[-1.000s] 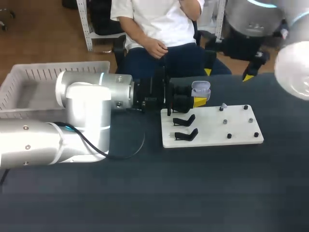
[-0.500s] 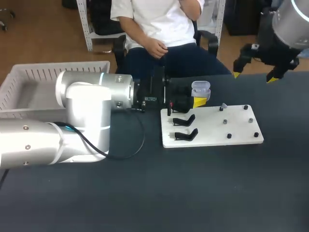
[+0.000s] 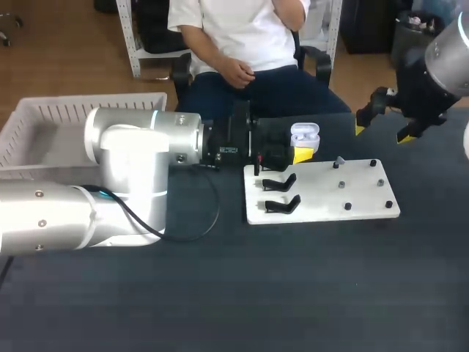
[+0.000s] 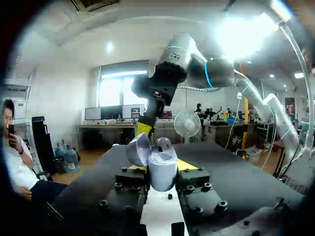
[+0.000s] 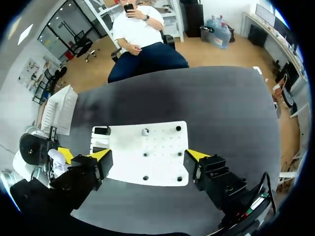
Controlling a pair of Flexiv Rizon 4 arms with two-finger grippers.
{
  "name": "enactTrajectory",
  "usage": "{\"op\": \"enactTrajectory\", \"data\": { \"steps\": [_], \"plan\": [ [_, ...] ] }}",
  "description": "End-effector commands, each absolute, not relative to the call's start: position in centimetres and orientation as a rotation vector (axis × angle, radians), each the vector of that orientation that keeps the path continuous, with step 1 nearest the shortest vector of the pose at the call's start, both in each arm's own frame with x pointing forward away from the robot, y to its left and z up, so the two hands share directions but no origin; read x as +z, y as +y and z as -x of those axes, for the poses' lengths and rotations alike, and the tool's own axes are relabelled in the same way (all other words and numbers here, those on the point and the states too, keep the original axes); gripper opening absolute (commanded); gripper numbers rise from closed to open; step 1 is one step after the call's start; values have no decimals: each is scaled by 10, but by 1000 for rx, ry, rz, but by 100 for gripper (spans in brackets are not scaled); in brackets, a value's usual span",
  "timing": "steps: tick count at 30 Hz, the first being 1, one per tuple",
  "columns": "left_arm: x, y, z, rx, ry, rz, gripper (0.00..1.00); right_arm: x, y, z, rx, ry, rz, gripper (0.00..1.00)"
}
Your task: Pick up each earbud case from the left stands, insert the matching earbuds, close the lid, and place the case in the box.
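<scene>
One earbud case (image 4: 162, 173) stands upright — lid open — in left end effector (image 4: 164, 167).

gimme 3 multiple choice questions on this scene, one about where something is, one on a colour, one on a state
1. Where is the earbud case?
A. on the board
B. in the left pincer
C. in the right pincer

2. What colour is the board?
A. white
B. red
C. green

3. How is the earbud case's lid?
A. shut
B. open
C. missing

Answers:
1 B, the left wrist view shows the earbud case clamped between that pincer's two fingers.
2 A, it shows white against the dark table.
3 B, the lid is tipped back with an earbud showing inside.
</scene>
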State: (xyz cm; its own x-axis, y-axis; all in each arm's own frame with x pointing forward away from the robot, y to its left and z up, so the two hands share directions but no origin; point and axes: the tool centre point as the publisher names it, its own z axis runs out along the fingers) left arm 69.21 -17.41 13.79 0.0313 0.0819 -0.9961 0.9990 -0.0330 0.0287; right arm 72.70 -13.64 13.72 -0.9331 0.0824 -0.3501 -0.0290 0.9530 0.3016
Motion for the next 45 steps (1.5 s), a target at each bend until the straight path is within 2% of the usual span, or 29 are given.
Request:
{"op": "enactTrajectory", "data": {
  "steps": [1, 3, 5, 8, 10, 12, 21, 26, 38, 41, 45],
  "plan": [
    [137, -174, -691, -1166, 1230, -1302, 0, 121, -129, -739, 438, 2771, -35, 95],
    [137, -174, -691, -1166, 1230, -1302, 0, 113, -128, -741, 441, 2782, -55, 93],
    [137, -174, -691, -1166, 1230, -1302, 0, 106, -126, -741, 452, 2797, -67, 99],
    [137, -174, -691, -1166, 1230, -1302, 0, 97, -123, -742, 446, 2807, -74, 95],
    [137, -174, -691, -1166, 1230, -1302, 0, 93, -122, -743, 444, 2812, -98, 87],
    [137, -174, -691, -1166, 1230, -1302, 0, 89, -122, -745, 448, 2809, -114, 85],
    [137, -174, -691, -1166, 1230, -1302, 0, 70, -113, -754, 449, 2771, -221, 88],
    [137, -174, -691, -1166, 1230, -1302, 0, 62, -107, -757, 450, 2764, -281, 87],
    [137, -174, -691, -1166, 1230, -1302, 0, 52, -98, -766, 469, 2774, -303, 76],
    [137, -174, -691, -1166, 1230, -1302, 0, 47, -94, -768, 480, 2779, -305, 79],
    [137, -174, -691, -1166, 1230, -1302, 0, 44, -93, -767, 484, 2782, -310, 78]
  ]
}}
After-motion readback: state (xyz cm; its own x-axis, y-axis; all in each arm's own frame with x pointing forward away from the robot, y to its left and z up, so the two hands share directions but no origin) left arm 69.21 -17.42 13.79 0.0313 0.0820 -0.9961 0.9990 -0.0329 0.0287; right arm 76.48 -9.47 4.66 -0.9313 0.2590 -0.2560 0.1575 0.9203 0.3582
